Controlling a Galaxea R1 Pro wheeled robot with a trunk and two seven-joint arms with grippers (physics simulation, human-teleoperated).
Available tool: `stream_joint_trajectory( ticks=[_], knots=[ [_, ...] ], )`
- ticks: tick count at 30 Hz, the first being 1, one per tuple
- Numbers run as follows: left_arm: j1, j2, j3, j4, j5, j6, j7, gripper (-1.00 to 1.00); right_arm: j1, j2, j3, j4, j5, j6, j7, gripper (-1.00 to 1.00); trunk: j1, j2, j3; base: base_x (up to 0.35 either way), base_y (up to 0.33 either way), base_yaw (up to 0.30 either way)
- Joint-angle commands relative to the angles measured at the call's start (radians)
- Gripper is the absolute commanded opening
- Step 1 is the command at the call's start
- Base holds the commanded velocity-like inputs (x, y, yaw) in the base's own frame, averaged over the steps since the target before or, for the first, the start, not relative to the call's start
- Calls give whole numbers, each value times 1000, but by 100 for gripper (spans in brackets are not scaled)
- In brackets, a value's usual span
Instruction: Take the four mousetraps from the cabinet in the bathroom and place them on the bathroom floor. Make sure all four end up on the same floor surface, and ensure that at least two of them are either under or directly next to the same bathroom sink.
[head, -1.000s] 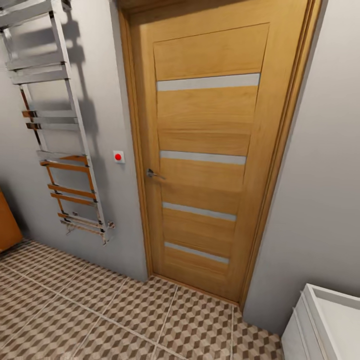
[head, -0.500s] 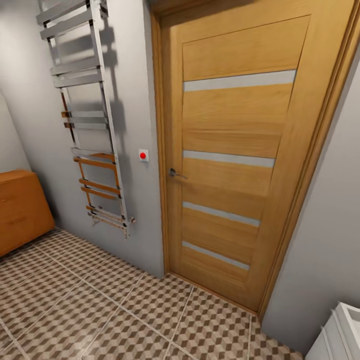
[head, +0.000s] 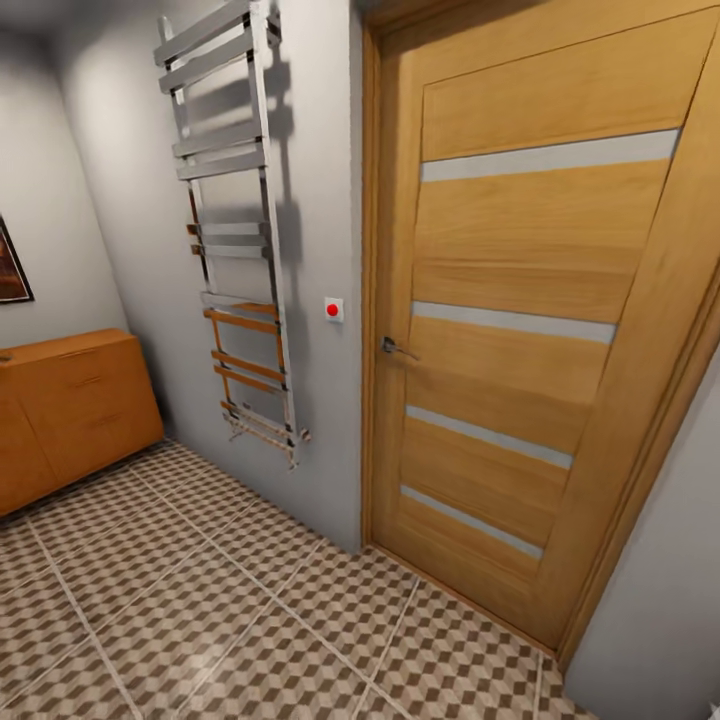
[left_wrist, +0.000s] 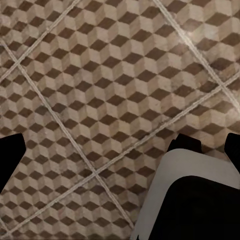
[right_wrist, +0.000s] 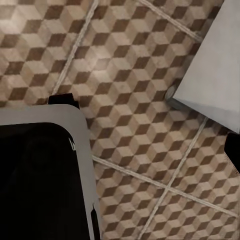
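Cabinet (head: 70, 405) stands at the head view's 9 o'clock edge, an orange-brown wooden chest with slim handles on its drawer fronts, set against the grey wall (head: 100, 250) and resting on the bathroom floor (head: 200, 600). That floor, tiled in a brown, beige and white cube print with pale grout lines, spreads from 9 o'clock across to 5 o'clock. A corner of a dark framed picture (head: 10, 265) hangs above the cabinet.

Toward 12 o'clock a chrome ladder-style towel rail (head: 235, 230) is fixed to the wall, its lower rungs reflecting an orange tint. Just beside it, toward the centre, sits a small white switch plate with a red button (head: 333, 309). From the centre out to 3 o'clock is a closed wooden door (head: 520, 330) with four pale horizontal strips and a metal lever handle (head: 394, 347) on the edge nearest the switch.

Both wrist views look down on the same cube tiles (left_wrist: 100, 90) (dark parts of the robot's own body crowd their edges). Whether the left gripper or the right gripper is open or closed cannot be told. In the right wrist view a pale grey panel (right_wrist: 215, 75) juts in over the tiles.
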Motion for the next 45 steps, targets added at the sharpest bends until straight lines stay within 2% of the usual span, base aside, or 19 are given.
stream_joint_trajectory(
  ticks=[1, 45],
  knots=[
    [-1, 0, 7, 1, 2, -5, 0, 100, -1, 0, -6, 3, -2, -7, 0, 100, 0, -1, -1, 0, 0, 276],
    [-1, 0, 7, 1, 2, -5, 0, 100, -1, 0, -6, 3, -2, -7, -4, 100, 0, -1, -1, 0, 0, 276]
  ],
)
